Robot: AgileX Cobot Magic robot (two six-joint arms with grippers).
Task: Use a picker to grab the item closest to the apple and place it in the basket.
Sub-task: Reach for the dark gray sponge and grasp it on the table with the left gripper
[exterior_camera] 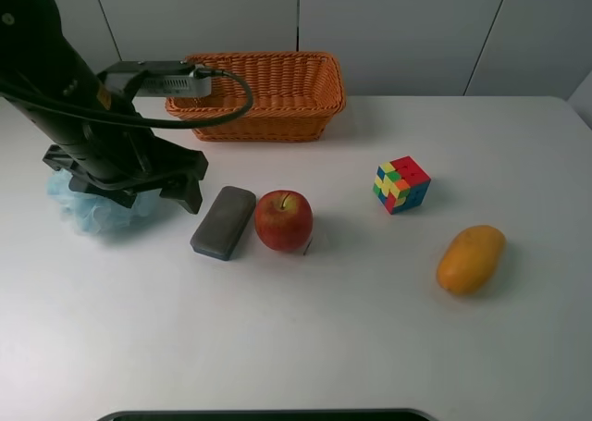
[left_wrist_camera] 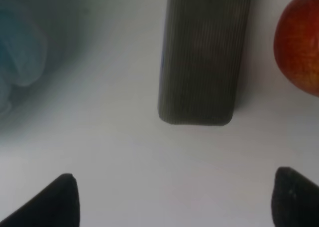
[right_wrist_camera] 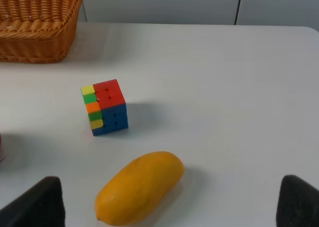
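A grey rectangular block [exterior_camera: 224, 222] lies flat right beside the red apple [exterior_camera: 284, 219], closest to it. In the left wrist view the block [left_wrist_camera: 204, 52] lies just ahead of my open left gripper [left_wrist_camera: 174, 202], with the apple [left_wrist_camera: 299, 42] at its side. In the high view the left gripper [exterior_camera: 182, 191] hovers low just left of the block, empty. The orange wicker basket [exterior_camera: 264, 92] stands at the back, empty. My right gripper [right_wrist_camera: 167, 204] is open and empty, out of the high view.
A Rubik's cube [exterior_camera: 401, 184] and a mango [exterior_camera: 471, 259] lie to the right of the apple; both show in the right wrist view, cube [right_wrist_camera: 104, 107] and mango [right_wrist_camera: 139, 187]. A light-blue mesh puff [exterior_camera: 88, 208] lies under the left arm.
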